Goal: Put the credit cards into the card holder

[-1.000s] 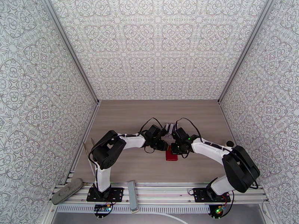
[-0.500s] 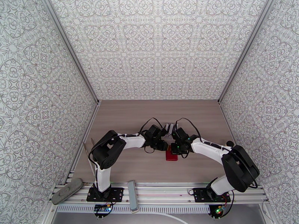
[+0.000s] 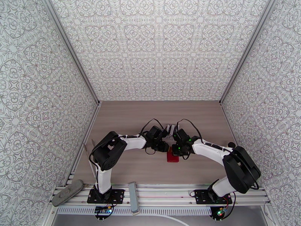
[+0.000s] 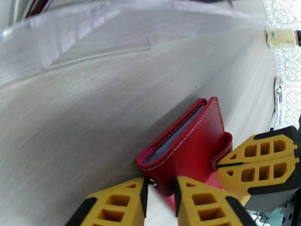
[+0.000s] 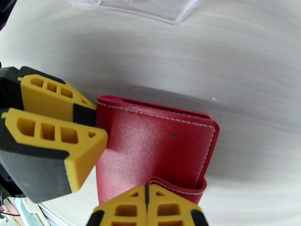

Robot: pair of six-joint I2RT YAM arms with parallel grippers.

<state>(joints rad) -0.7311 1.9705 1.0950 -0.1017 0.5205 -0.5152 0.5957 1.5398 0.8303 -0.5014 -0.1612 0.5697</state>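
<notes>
Left wrist view: left pincer (image 4: 160,184) grasps an edge of the red card holder (image 4: 188,147) on the tabletop (image 4: 75,110); right pincer (image 4: 221,165) is clenched at its snap tab (image 4: 227,142).

L gripper (image 4: 160,185) + R gripper (image 5: 146,193) crowd card holder (image 5: 158,147); clear sleeve (image 5: 150,8) just behind; table (image 3: 131,117) open elsewhere.

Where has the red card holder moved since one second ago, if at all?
No. The card holder lies where it was, in the same place between the two grippers.
</notes>
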